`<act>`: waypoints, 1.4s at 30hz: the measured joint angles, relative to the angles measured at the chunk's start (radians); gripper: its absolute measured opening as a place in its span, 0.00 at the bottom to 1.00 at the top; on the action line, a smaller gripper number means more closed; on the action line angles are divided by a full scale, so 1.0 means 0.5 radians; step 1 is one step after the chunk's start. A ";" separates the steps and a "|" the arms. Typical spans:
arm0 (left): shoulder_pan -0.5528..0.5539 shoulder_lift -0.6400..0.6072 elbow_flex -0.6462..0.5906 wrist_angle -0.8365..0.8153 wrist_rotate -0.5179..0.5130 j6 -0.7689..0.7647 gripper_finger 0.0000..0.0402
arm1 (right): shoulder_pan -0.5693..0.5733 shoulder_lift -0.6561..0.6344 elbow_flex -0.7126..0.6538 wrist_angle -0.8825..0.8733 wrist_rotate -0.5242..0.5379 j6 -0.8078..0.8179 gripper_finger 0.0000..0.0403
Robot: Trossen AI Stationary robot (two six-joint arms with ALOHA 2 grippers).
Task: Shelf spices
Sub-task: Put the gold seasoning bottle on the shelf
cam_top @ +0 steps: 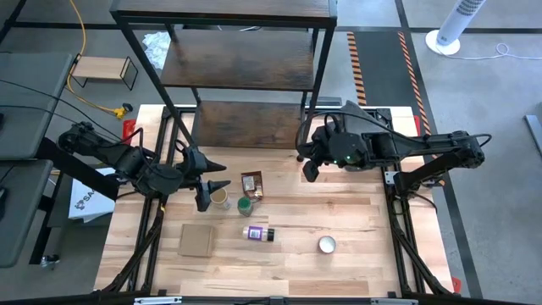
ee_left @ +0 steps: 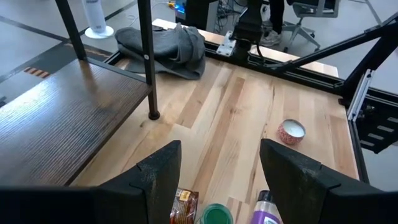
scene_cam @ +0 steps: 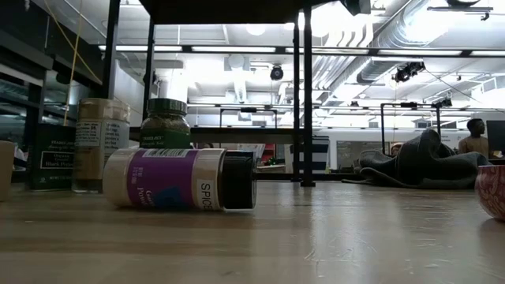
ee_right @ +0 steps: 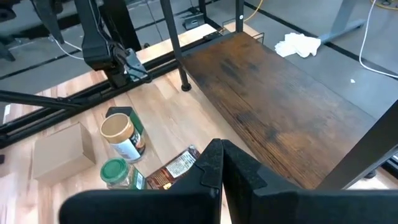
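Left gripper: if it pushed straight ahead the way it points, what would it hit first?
Hard to say. It is well above the tops of the brown-orange pouch and the green-lidded jar, so it might pass over both, but what it would hit first is unclear.

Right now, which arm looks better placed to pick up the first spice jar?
The left one. Its end effector is open and well above the tan-lidded jar, while the right end effector is shut and sits farther off near the shelf.
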 joint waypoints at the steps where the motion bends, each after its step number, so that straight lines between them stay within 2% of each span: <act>1: 0.000 0.000 0.000 0.000 0.000 0.000 0.53 | 0.000 0.000 0.000 0.004 0.002 0.000 0.00; 24: -0.001 -0.004 0.000 -0.017 -0.059 0.091 0.53 | 0.000 0.000 0.000 0.006 0.089 0.001 0.00; 27: -0.012 -0.025 0.003 -0.195 0.048 -0.072 0.54 | 0.000 0.000 0.000 0.006 0.089 0.021 0.00; 33: -0.103 -0.027 0.002 -0.950 0.379 -0.651 0.57 | 0.000 0.023 0.001 0.006 0.079 0.020 0.00; 38: -0.207 -0.027 0.002 -1.402 0.407 -1.203 0.62 | -0.002 0.073 0.002 0.015 0.095 0.004 0.00; 42: -0.227 -0.027 -0.091 -1.483 0.441 -1.591 0.68 | -0.002 0.148 0.002 0.027 0.095 0.017 0.00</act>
